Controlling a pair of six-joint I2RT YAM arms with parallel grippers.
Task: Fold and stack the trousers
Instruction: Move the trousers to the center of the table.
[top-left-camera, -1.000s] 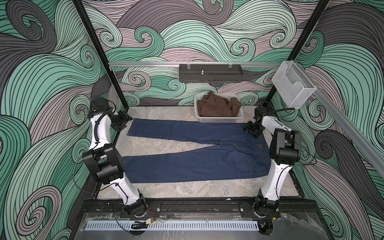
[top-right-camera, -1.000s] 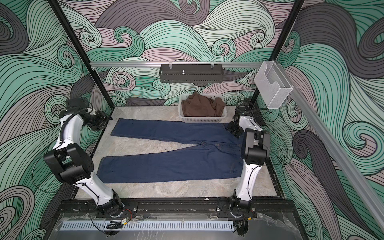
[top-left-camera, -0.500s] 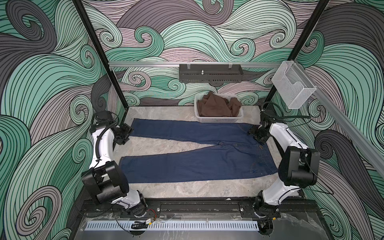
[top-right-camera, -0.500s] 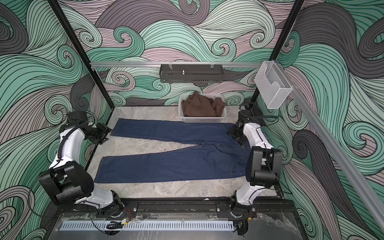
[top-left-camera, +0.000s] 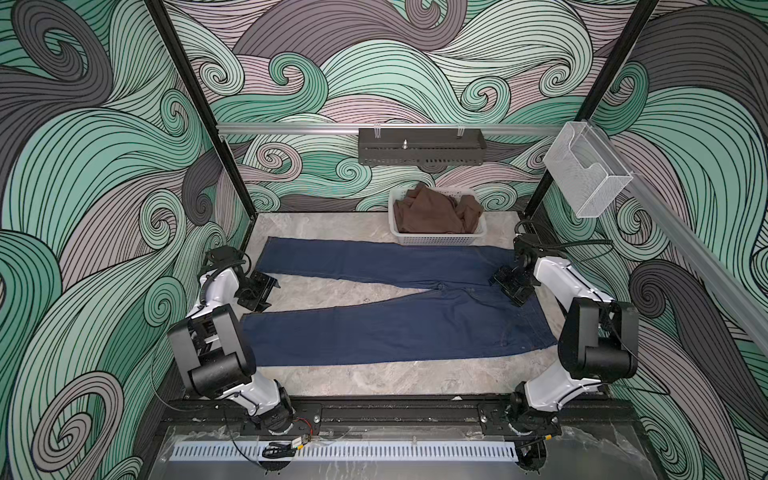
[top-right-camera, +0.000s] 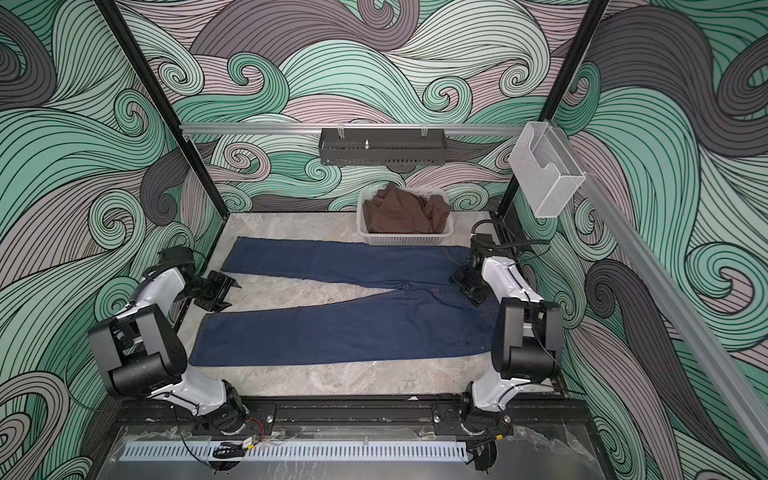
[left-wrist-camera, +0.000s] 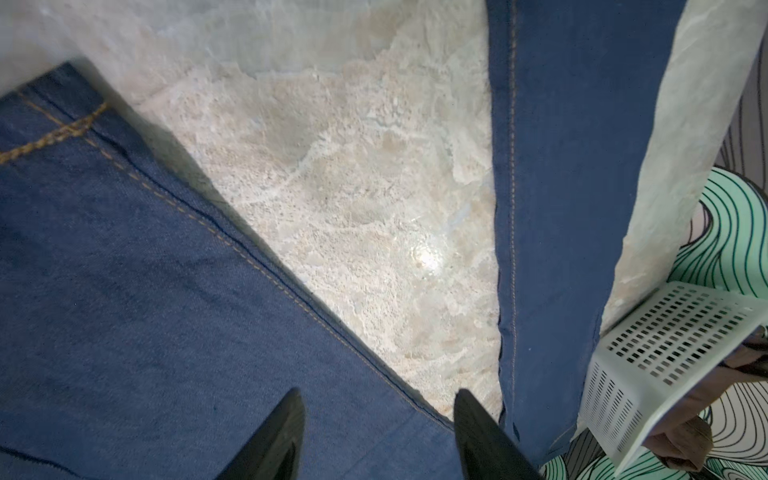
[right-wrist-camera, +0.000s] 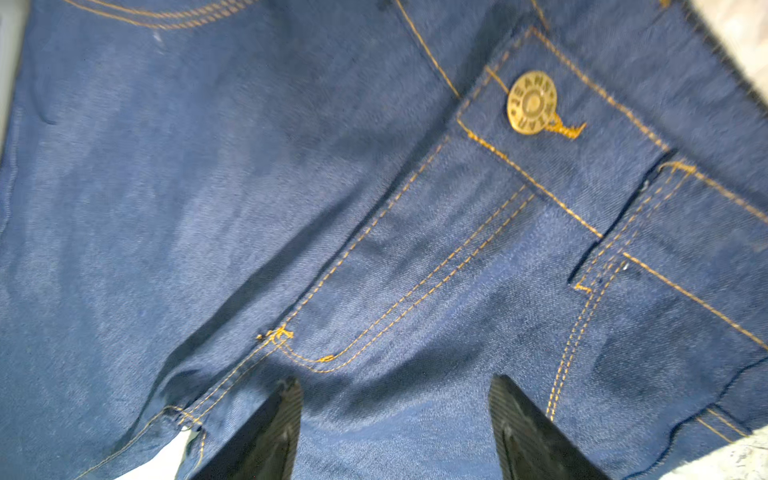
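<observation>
1. Dark blue denim jeans with orange stitching (top-left-camera: 395, 328) lie flat in an open V on the pale stone-look table (top-left-camera: 353, 380), in front of the white perforated plastic basket (top-left-camera: 436, 239). The far leg is just beside the basket's front wall; can't tell if they touch.
2. Left gripper (left-wrist-camera: 376, 399): jaws wide and empty, over the near leg's inseam, out past the basket's left side.
3. Right gripper (right-wrist-camera: 395, 386): jaws wide and empty, above the fly, near the brass button (right-wrist-camera: 531, 109), by the basket's right corner.
4. Risks:
   - A shallow pinch could take the top layer only, so the layers would split on the lift.
   - Uneven lifting by the two arms would skew the fold.
   - Dragging the far leg could nudge the basket.
5. The basket holds crumpled brown cloth (top-left-camera: 432, 210), heaped above its rim.
6. Black slotted wall tray (top-left-camera: 419, 147) above the basket: contents unclear.
</observation>
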